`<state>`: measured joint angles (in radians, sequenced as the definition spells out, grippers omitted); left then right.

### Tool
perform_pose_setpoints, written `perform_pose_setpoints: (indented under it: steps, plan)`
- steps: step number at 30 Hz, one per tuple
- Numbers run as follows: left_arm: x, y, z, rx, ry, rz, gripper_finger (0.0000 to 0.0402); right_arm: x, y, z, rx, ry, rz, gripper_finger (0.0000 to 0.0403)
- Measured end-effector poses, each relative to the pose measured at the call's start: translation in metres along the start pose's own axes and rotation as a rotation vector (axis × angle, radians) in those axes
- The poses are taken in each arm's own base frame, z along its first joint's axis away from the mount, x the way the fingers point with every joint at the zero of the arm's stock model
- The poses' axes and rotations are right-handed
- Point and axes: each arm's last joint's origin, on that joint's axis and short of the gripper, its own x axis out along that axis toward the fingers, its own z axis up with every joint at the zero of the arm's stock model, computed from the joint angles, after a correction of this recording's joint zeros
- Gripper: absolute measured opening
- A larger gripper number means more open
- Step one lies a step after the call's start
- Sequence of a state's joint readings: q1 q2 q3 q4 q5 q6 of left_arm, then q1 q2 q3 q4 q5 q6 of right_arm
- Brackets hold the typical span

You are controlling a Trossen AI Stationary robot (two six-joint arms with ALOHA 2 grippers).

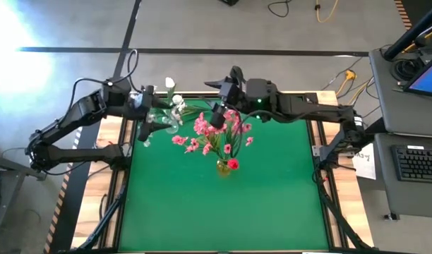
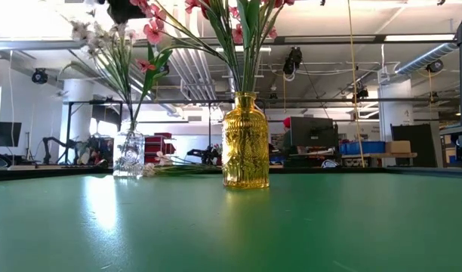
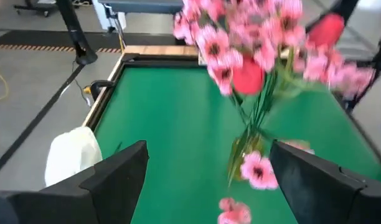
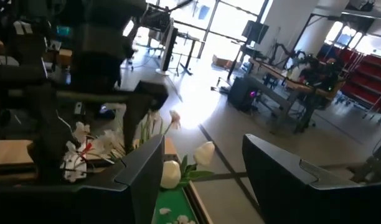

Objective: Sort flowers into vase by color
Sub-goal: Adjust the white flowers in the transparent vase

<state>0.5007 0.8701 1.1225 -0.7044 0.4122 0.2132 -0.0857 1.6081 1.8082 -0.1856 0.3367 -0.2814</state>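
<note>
- Green felt covers the table [image 1: 202, 212], with a lab of desks, racks and monitors visible beyond its far edge in the low view.
- An amber glass vase [image 2: 245, 141] stands near the middle of the mat, holding pink blossom sprays [image 1: 202, 134] and at least one red tulip [image 1: 234, 164].
- A clear glass vase [image 2: 129, 154] stands toward the far left of the mat, with small white blossom sprays [image 2: 91, 32] rising from it.
- More green stems [image 2: 187, 168] lie flat on the mat between the two vases at the far edge; which flowers they carry cannot be told from the low view.
- The left gripper [image 1: 151, 104] hovers above the clear vase, its fingers [image 3: 119, 171] spread wide with nothing between them. A white tulip head [image 3: 72, 155] shows just beside one finger, apart from it.
- The right gripper [image 1: 219, 113] hangs over the pink bouquet, jaws parted and empty. Two white tulips [image 4: 187, 163] show beyond its fingers.
- Judgement: both claws are released above the vases, so the task seems to be between a placement and the next pick, with the sorting well along.
- The next move likely calls for lowering a gripper to the flat-lying stems, pinching one stem cleanly without snagging the standing bouquets, then matching it to the vase of its colour.
</note>
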Motion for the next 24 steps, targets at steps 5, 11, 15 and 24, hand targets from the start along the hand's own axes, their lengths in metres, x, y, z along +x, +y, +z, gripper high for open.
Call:
perform_pose_setpoints:
  steps: [5, 11, 15, 24]
  plan:
    - [0.010, -0.002, -0.015, 0.083, 0.023, -0.128, 0.0323, 0.004, -0.001, 0.006, -0.020, 0.035, 0.009, 0.0210]
    - [0.016, -0.002, -0.027, 0.061, 0.063, -0.143, 0.0323, 0.001, -0.002, 0.006, -0.020, 0.079, 0.021, 0.0210]
    - [0.020, -0.001, -0.033, 0.036, 0.101, -0.107, 0.0323, 0.001, -0.002, 0.005, -0.022, 0.088, 0.023, 0.0210]
    - [0.019, 0.002, -0.038, 0.004, 0.166, 0.023, 0.0323, 0.001, -0.002, 0.005, -0.022, 0.095, 0.025, 0.0210]
